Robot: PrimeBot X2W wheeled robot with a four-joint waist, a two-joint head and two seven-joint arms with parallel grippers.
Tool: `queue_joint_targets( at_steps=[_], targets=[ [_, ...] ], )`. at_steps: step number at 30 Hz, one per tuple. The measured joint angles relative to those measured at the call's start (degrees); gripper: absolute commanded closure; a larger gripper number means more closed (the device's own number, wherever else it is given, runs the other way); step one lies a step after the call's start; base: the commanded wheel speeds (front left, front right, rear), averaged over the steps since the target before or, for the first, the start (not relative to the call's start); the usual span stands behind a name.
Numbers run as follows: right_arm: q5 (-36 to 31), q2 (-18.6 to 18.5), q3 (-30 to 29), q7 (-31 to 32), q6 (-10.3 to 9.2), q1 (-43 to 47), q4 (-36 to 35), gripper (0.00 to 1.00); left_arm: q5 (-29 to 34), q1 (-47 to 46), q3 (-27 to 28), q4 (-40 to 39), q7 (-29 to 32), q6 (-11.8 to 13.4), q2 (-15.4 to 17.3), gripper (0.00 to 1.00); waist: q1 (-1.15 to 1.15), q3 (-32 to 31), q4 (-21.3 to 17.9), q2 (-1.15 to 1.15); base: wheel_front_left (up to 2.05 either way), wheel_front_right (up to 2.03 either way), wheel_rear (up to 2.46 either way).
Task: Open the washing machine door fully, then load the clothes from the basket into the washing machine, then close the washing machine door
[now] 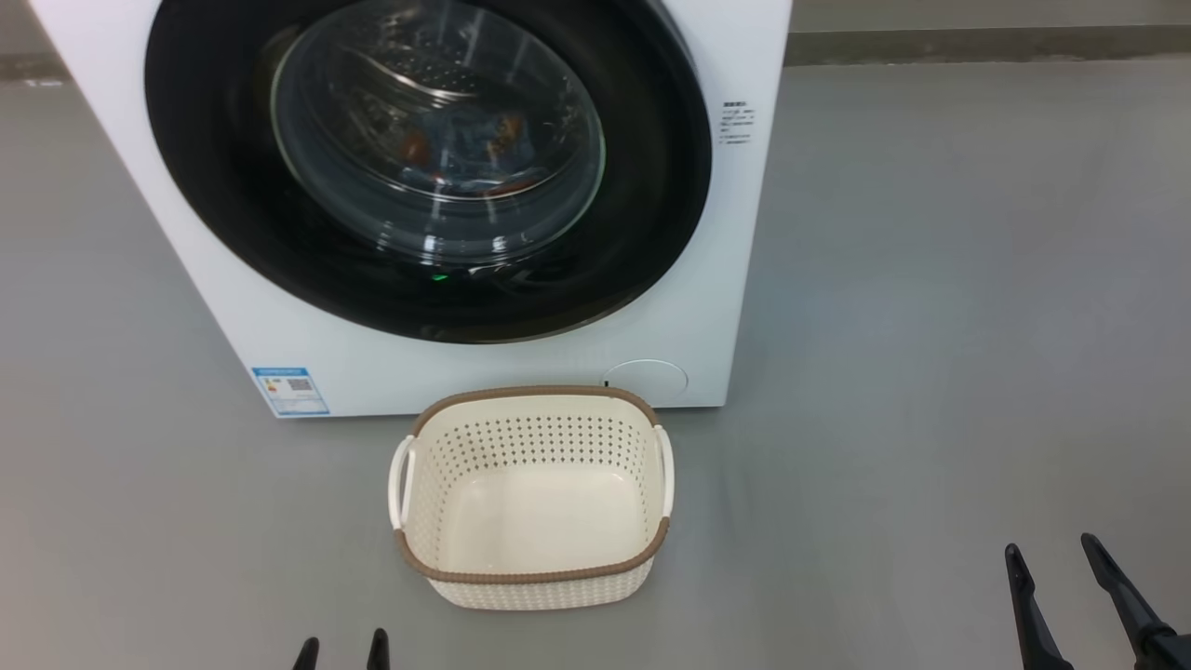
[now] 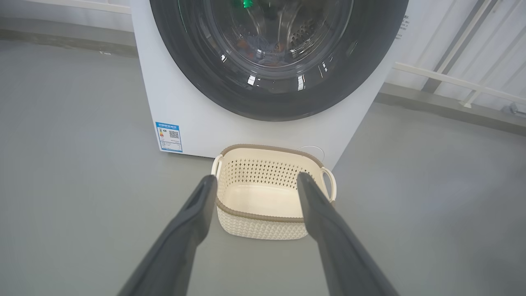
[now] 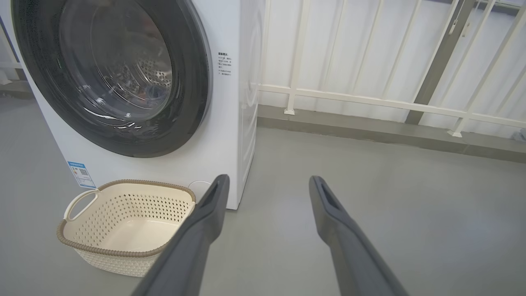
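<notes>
The white washing machine (image 1: 465, 368) stands ahead with its round black-rimmed door (image 1: 233, 214) shut flat against the front. Through the glass bowl, light blue clothes (image 1: 475, 154) with orange patches lie in the steel drum. On the floor in front stands the cream perforated basket (image 1: 535, 437) with nothing in it. My left gripper (image 1: 341, 649) sits open near the bottom edge, short of the basket. My right gripper (image 1: 1053, 551) hangs open at the lower right, well clear of the basket. In the left wrist view the open fingers (image 2: 193, 218) frame the basket (image 2: 263, 224).
Grey floor (image 1: 930, 326) spreads to the right of the machine. A blue label sticker (image 1: 290, 391) and a round filter cover (image 1: 647, 377) mark the machine's lower front. A white railing (image 3: 370, 98) runs along the wall behind and right of the machine.
</notes>
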Motion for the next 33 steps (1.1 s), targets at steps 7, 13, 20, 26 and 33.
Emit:
queue_joint_targets(
  at_steps=[7, 13, 20, 26, 33],
  targets=[
    [0.0, 0.2, 0.0, 0.4, 0.0, 0.0, 1.5, 0.0, 0.4, 0.3, 0.5, -0.8, 0.0, 1.0, 0.0, 0.0, 0.0, -0.1, 2.0, 0.0, 0.0, 0.0, 0.0],
    [0.0, 0.2, 0.3, 0.4, 0.0, -0.1, 1.7, 0.0, 0.6, 0.5, 0.8, -1.1, 0.0, 1.0, 0.0, 0.0, 0.0, -0.3, 3.2, 0.0, 0.0, 0.0, 0.0],
    [0.0, 0.2, 0.9, 0.4, 0.0, -0.1, 1.7, 0.0, 0.7, 0.6, 1.0, -1.5, 0.0, 1.1, 0.0, 0.0, 0.0, -0.2, 3.7, 0.0, 0.0, 0.0, 0.0],
    [0.0, 0.4, 1.5, 0.4, 0.0, -0.2, 1.7, 0.0, 0.7, 0.8, 1.2, -1.8, 0.0, 1.1, 0.0, 0.0, 0.0, -0.1, 3.6, 0.0, 0.0, 0.0, 0.0],
    [0.0, 0.5, 1.7, 0.4, 0.01, -0.2, 1.9, 0.0, 0.7, 1.1, 1.2, -2.0, 0.0, 1.5, 0.0, 0.0, 0.0, -0.2, 3.5, 0.0, 0.0, 0.0, 0.0]
  ],
)
